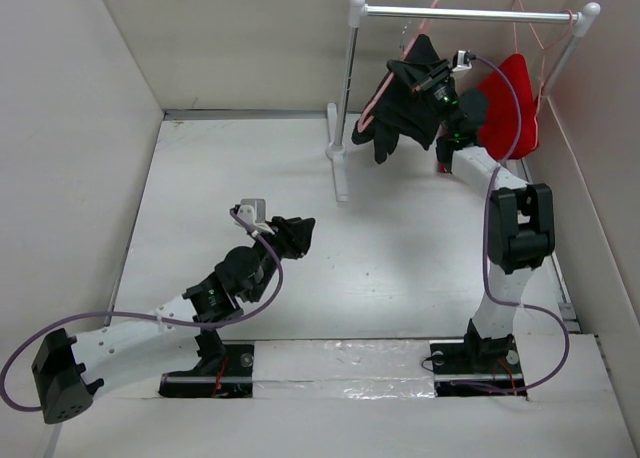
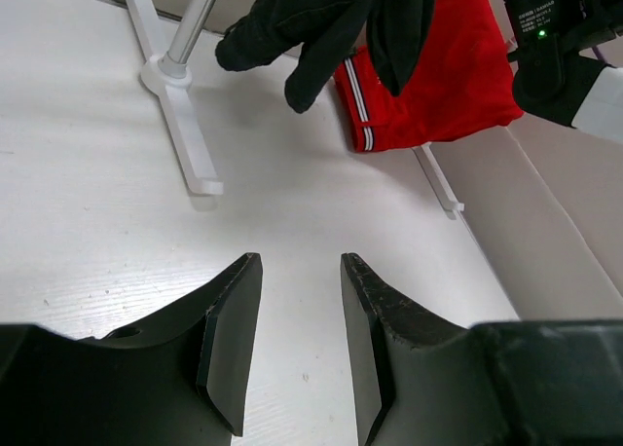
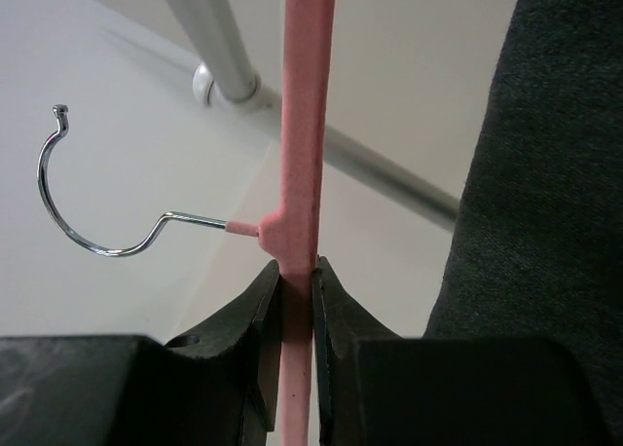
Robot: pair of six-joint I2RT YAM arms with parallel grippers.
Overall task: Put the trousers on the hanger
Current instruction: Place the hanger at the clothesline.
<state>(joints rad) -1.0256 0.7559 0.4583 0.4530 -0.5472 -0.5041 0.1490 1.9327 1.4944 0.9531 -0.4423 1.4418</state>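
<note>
The dark trousers (image 1: 405,108) hang folded over the pale-pink hanger (image 1: 376,98), held up just under the rack's rail (image 1: 470,14). My right gripper (image 1: 437,78) is shut on the hanger's pink bar (image 3: 307,95) right below its neck. Its jaws (image 3: 297,266) press both sides of the bar. The metal hook (image 3: 78,222) points left and hangs free of the rail (image 3: 219,47). Dark trouser cloth (image 3: 545,222) fills the right side of that view. My left gripper (image 1: 295,233) hovers well above the table, open and empty (image 2: 300,261), facing the trousers (image 2: 321,18).
Red shorts (image 1: 510,103) with white trim hang on a second hanger at the rail's right end, also seen in the left wrist view (image 2: 438,76). The white rack's foot (image 2: 180,115) and post (image 1: 345,88) stand behind the left gripper. White walls close in the table.
</note>
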